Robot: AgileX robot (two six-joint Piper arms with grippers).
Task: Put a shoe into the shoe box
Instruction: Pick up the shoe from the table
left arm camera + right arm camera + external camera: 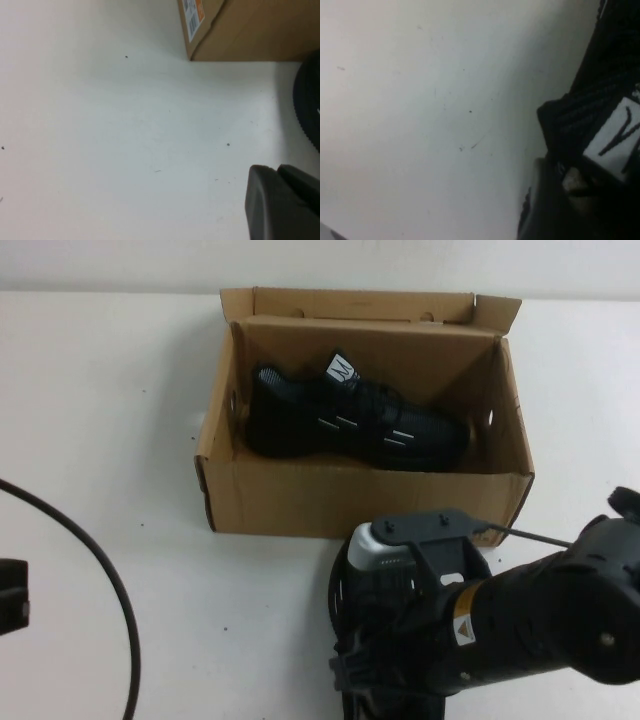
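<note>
The brown cardboard shoe box (330,495) stands open at the table's middle, its flap lid folded back. One black mesh sneaker (350,420) lies inside it on its side, white tongue label up. A second identical shoe (347,690) sits on the table just in front of the box, mostly hidden under my right arm. My right gripper (395,630) is down on this shoe. In the right wrist view the gripper (570,200) is part open at the tongue, beside the white logo label (615,135). My left gripper (10,605) is parked at the far left, shut and empty (285,200).
A black cable (110,590) curves over the table on the left. The left wrist view shows the box's corner with an orange-and-white sticker (192,12) and the edge of the second shoe (307,110). White tabletop surrounds the box.
</note>
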